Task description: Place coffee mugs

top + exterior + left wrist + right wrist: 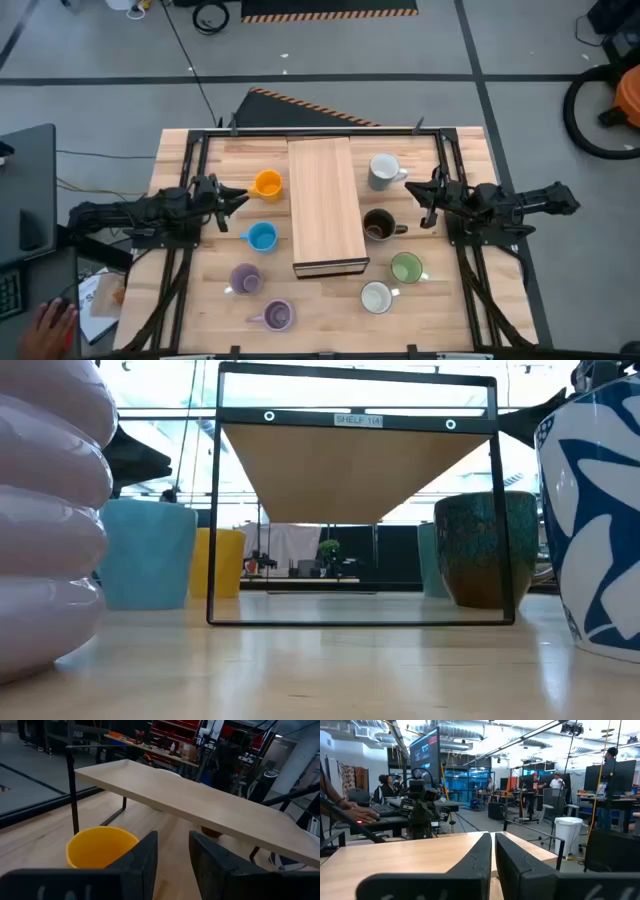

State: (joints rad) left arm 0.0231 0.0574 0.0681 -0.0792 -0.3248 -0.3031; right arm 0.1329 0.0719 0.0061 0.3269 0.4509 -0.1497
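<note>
We hold our left gripper [238, 193] just beside the orange mug [267, 184], fingers slightly spread and empty. Our right gripper [418, 190] waits near the grey-white mug [383, 171], fingers nearly pressed together, pinching nothing. All eight mugs sit on the table [180, 300] on either side of the wooden shelf [325, 205]. If we close in carelessly, a finger could clip the orange mug's rim and tip or shove it against the shelf.
</note>
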